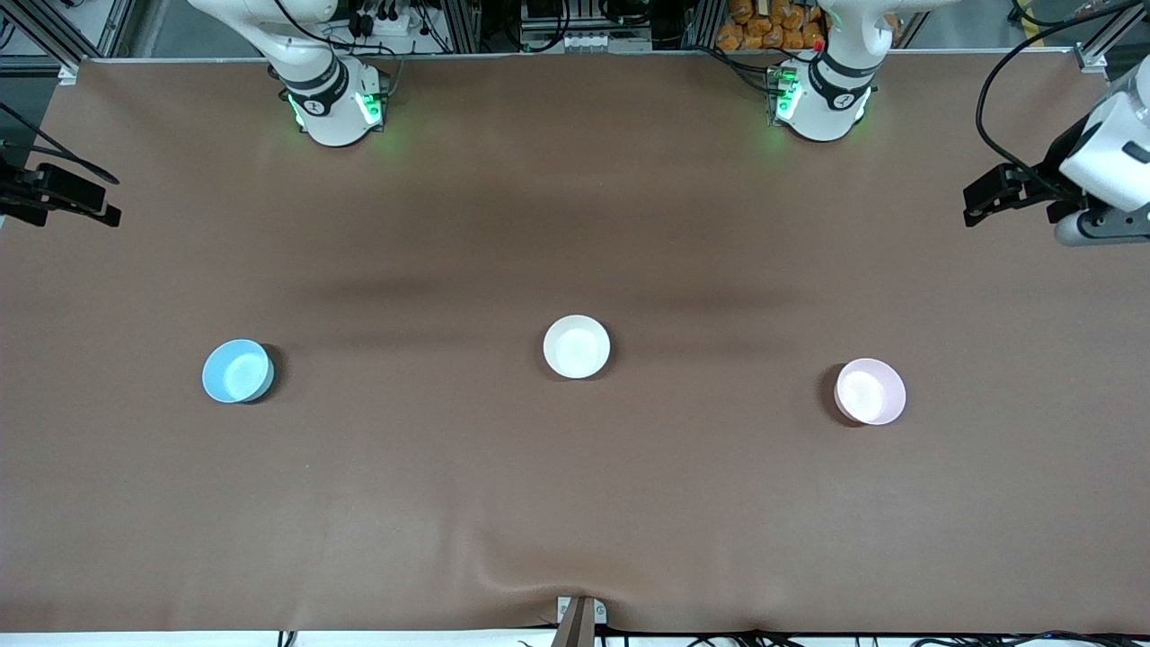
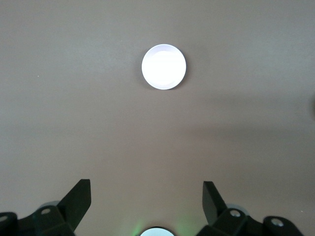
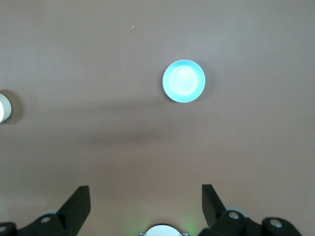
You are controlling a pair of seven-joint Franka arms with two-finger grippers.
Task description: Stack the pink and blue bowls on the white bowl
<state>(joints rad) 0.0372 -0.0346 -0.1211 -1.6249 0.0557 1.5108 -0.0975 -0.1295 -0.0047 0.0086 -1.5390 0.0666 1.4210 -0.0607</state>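
Three bowls stand apart in a row on the brown table. The white bowl [image 1: 577,346] is in the middle. The light blue bowl [image 1: 237,370] is toward the right arm's end and also shows in the right wrist view [image 3: 183,81]. The pale pink bowl [image 1: 870,391] is toward the left arm's end; it looks washed out in the left wrist view [image 2: 164,67]. My left gripper [image 1: 975,205] [image 2: 146,189] is open and empty, high over the left arm's end of the table. My right gripper [image 1: 101,205] [image 3: 145,194] is open and empty, high over the right arm's end.
The two arm bases [image 1: 337,103] [image 1: 822,99] stand at the table edge farthest from the front camera. The brown cover has a wrinkle [image 1: 503,562] near the front edge, by a small bracket [image 1: 579,618]. The white bowl's edge shows in the right wrist view [image 3: 3,108].
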